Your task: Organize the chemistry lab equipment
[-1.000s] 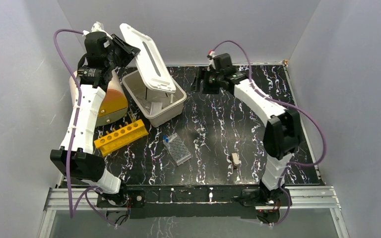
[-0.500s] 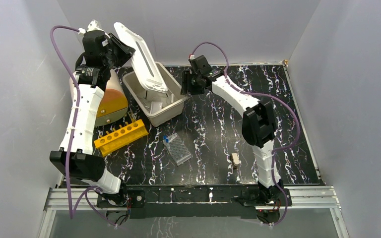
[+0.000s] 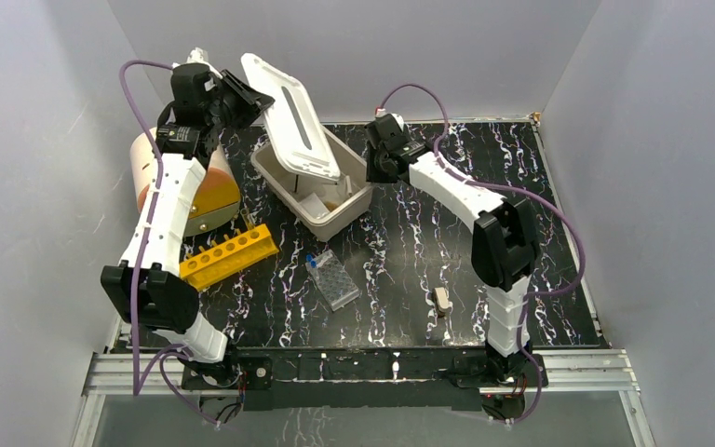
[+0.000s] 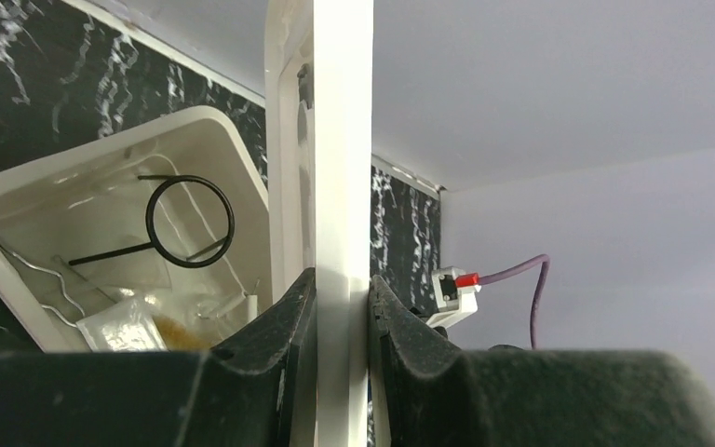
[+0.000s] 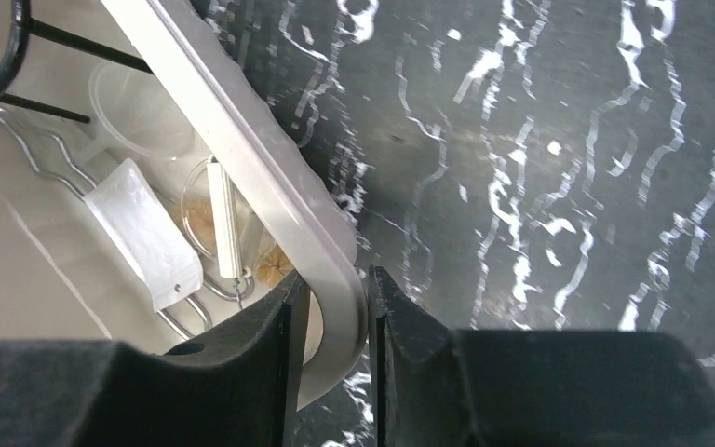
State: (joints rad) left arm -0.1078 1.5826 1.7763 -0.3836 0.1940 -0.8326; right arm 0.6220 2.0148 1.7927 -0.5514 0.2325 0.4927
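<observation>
My left gripper (image 3: 245, 99) is shut on the edge of the white grey-slotted lid (image 3: 290, 114) and holds it tilted above the beige tub (image 3: 346, 212); the wrist view shows the lid (image 4: 340, 168) pinched between both fingers. My right gripper (image 3: 373, 171) is shut on the tub's right rim (image 5: 270, 182). Inside the tub lie the black wire stand (image 4: 189, 222), a small clear beaker (image 5: 144, 102), a white packet (image 5: 144, 233) and a bent metal wire. The yellow six-hole tube rack (image 3: 228, 256), the clear well tray (image 3: 335, 280) and a wooden clamp (image 3: 441, 300) lie on the table.
A large round beige and orange container (image 3: 195, 191) lies at the far left beside my left arm. The black marbled table (image 3: 521, 168) is walled by grey panels at the back and sides. A metal rail runs along the near edge.
My right gripper moved down to the tub and shut on its rim. The tub slid right and turned. My left gripper carried the lid slightly to the right.
</observation>
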